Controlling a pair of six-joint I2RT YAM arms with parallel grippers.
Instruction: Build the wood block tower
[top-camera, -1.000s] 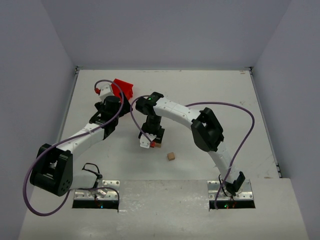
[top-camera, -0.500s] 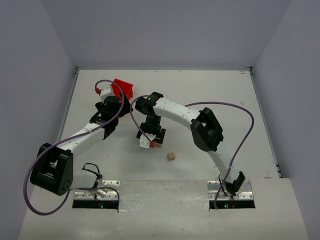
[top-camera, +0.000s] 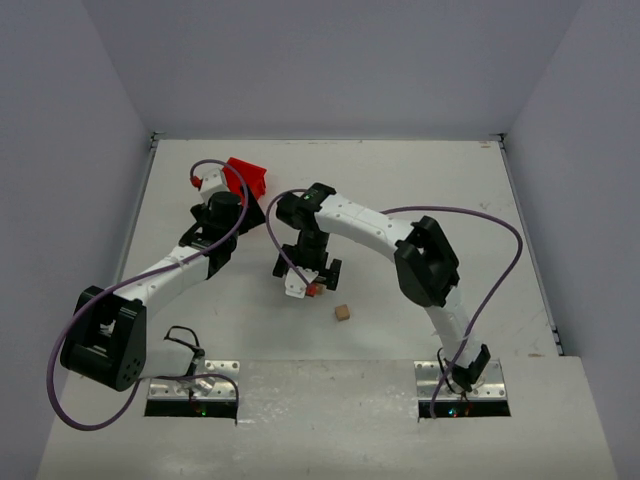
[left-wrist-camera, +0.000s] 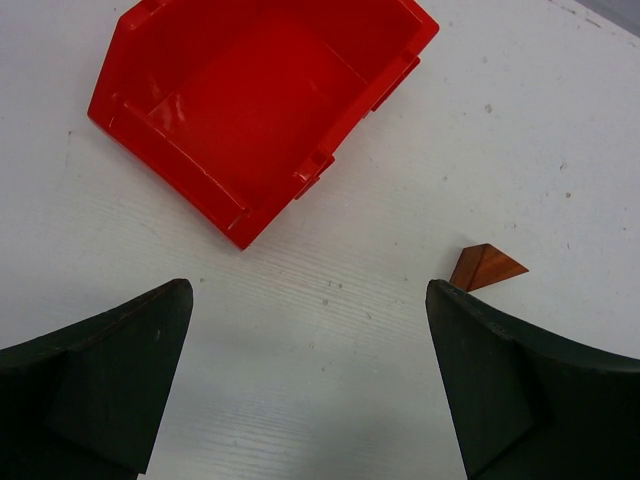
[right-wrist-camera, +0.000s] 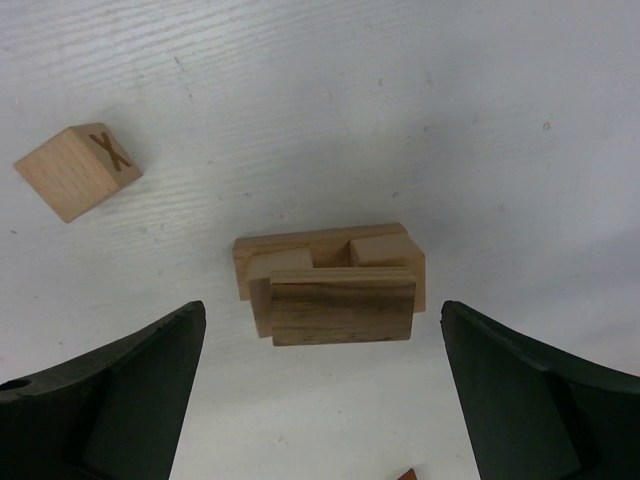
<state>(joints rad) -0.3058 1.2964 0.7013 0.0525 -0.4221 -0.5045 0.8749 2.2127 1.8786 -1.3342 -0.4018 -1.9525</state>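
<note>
The half-built tower is being straddled on the counter by the right gripper, wide open and empty, with the tower's long side running finger to finger, while the loose cube is being shown nearby and the wedge just beside the open, empty left gripper.

Tan slab-topped tower; X-marked cube apart.

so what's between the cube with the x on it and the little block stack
Nothing. In the right wrist view only bare white table separates the X-marked cube from the block stack; they lie apart, not touching.
</note>
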